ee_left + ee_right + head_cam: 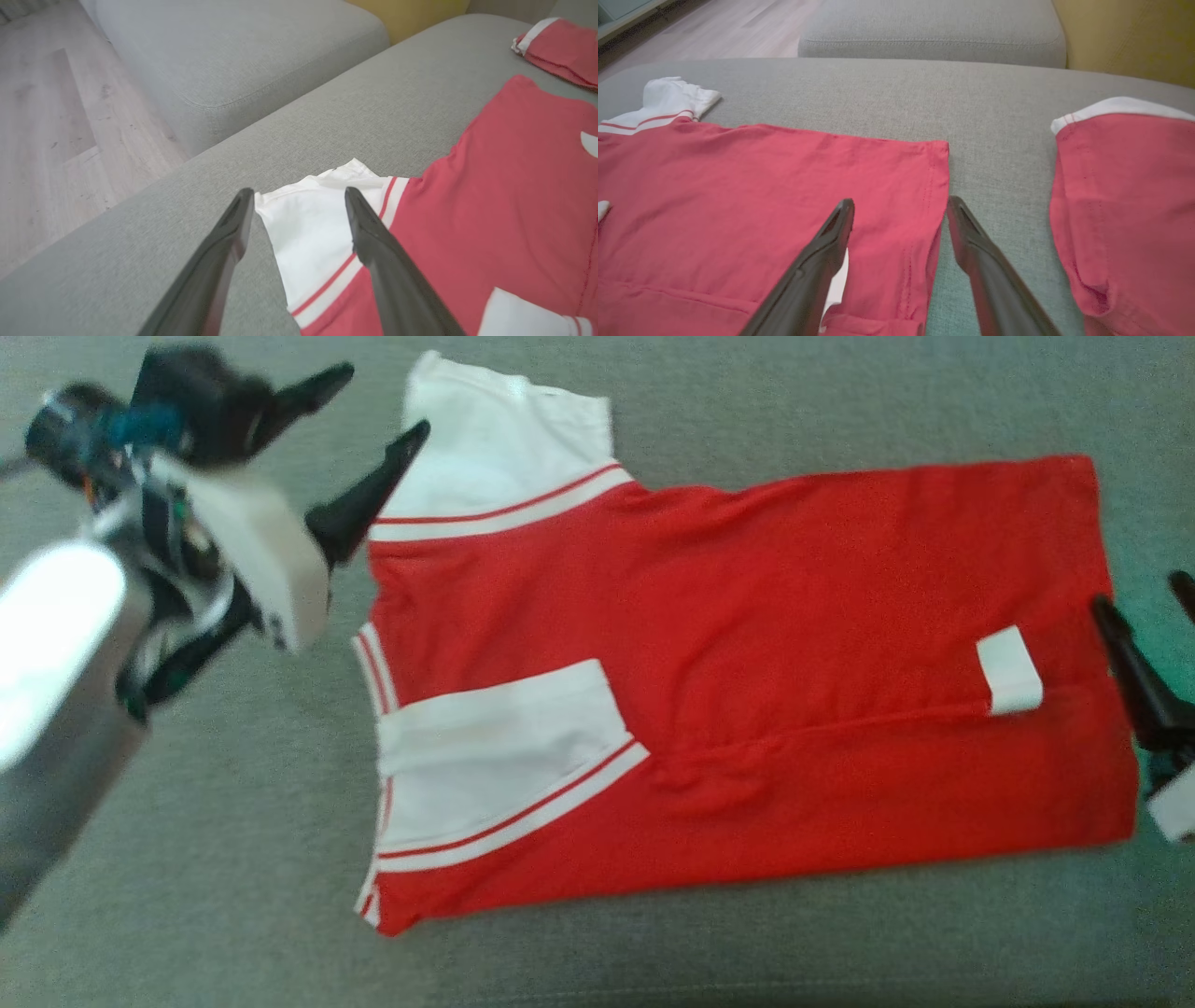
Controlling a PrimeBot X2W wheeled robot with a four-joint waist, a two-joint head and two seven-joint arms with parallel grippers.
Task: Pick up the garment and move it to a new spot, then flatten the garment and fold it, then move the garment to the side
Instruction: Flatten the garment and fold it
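The left claw (299,193), spread and empty, hangs over the white sleeve (308,233) of the red shirt (747,644) lying flat mid-cushion (233,859), while the right claw (901,203), likewise spread, straddles its hem (941,186).

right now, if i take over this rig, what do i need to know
Left gripper: open, fingers either side of the outstretched white sleeve, holding nothing.
Right gripper: open at the hem, holding nothing.
Garment: flat on the grey sofa. Its near side looks folded in, with that side's sleeve lying on the red body. A second red garment lies beyond the hem.
Done: laid flat, apparently one lengthwise fold.
Left: fold in the outstretched sleeve, finish folding, move it aside.
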